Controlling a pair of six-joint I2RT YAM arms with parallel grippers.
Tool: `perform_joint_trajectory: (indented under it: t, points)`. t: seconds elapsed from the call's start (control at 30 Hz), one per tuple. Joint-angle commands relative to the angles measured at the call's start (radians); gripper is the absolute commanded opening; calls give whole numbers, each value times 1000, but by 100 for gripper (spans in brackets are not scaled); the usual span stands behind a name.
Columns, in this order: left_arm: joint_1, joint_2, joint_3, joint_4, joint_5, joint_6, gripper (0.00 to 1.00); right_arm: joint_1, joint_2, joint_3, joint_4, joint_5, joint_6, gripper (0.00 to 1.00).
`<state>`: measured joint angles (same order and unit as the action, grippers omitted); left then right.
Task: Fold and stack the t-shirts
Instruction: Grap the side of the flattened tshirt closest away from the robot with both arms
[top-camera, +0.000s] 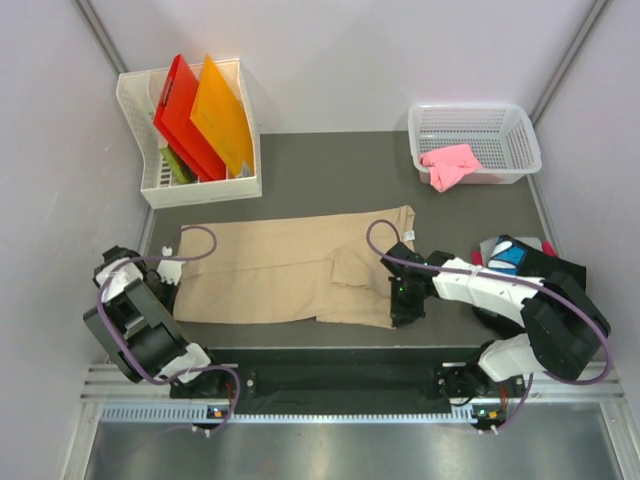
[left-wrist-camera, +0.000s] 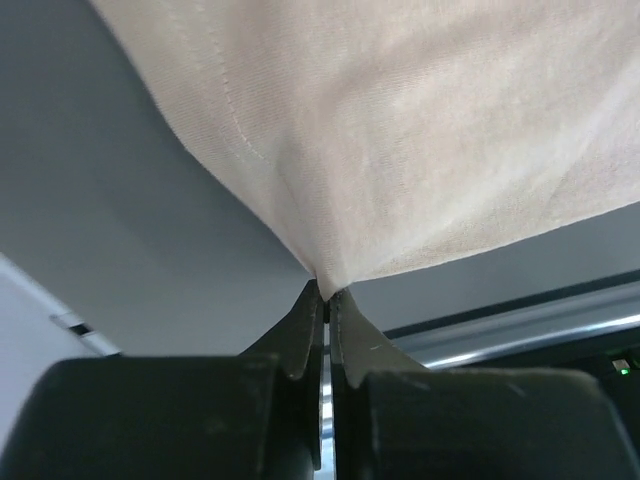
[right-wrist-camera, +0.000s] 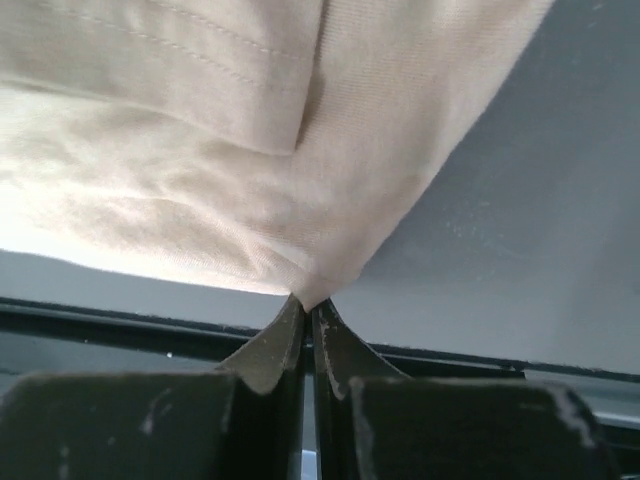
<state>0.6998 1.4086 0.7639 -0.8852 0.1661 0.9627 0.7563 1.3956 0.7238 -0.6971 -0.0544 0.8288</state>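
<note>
Pinching tan t-shirt (top-camera: 280, 265) corners: left gripper (left-wrist-camera: 326, 293), right gripper (right-wrist-camera: 306, 304)

1. The tan shirt (top-camera: 290, 270) is soft, matt cloth with a fine knit and stitched hems.
2. The table (top-camera: 330, 170) has a dark grey, matt, faintly speckled surface.
3. The red sheet (top-camera: 183, 115) and orange sheet (top-camera: 222, 115) look like smooth, glossy plastic.
4. The basket (top-camera: 505, 170) is white latticed plastic.

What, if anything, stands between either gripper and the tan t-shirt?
Nothing visible does. The left gripper and the right gripper are each shut on a near corner of the tan t-shirt, with the cloth pinched directly between their tips.
</note>
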Motion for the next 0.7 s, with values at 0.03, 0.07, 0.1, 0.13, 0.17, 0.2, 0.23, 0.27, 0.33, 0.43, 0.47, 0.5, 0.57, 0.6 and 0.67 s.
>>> perform_joint_trajectory:
  t: [0.03, 0.07, 0.1, 0.13, 0.17, 0.2, 0.23, 0.27, 0.33, 0.43, 0.47, 0.5, 0.57, 0.6, 0.67]
  points:
    - [6, -72, 110, -127, 47, 30, 0, 11, -112, 91, -154, 4, -25, 0]
    - [7, -80, 123, -138, 49, 43, 0, 11, -139, 104, -175, -1, -30, 0]
    - [6, -89, 124, -149, 46, 50, 0, 11, -150, 111, -194, -2, -30, 0]
    - [6, -108, 121, -162, 43, 57, 0, 11, -161, 117, -229, -5, -30, 0]
    - [6, -115, 109, -162, 33, 71, 0, 12, -182, 124, -243, -13, -31, 0]
    - [6, -125, 101, -162, 27, 79, 0, 14, -191, 126, -254, -18, -30, 0]
    - [7, -140, 92, -161, 23, 83, 0, 15, -201, 126, -268, -24, -31, 0]
    - [7, -148, 77, -161, 18, 91, 0, 14, -214, 126, -284, -39, -30, 0]
    - [7, -157, 66, -166, 16, 94, 0, 17, -221, 123, -303, -51, -30, 0]
    - [9, -163, 54, -196, 18, 106, 0, 25, -245, 131, -344, -62, -34, 0]
    - [10, -165, 52, -211, 16, 119, 0, 25, -253, 140, -370, -67, -36, 0]
    - [10, -174, 51, -218, 15, 125, 0, 26, -259, 144, -380, -70, -42, 0]
    - [13, -183, 49, -236, 12, 148, 0, 28, -273, 160, -401, -74, -45, 0]
    - [15, -189, 51, -248, 10, 153, 0, 26, -277, 166, -416, -79, -46, 0]
    - [13, -191, 61, -253, 15, 153, 0, 26, -277, 186, -424, -84, -53, 0]
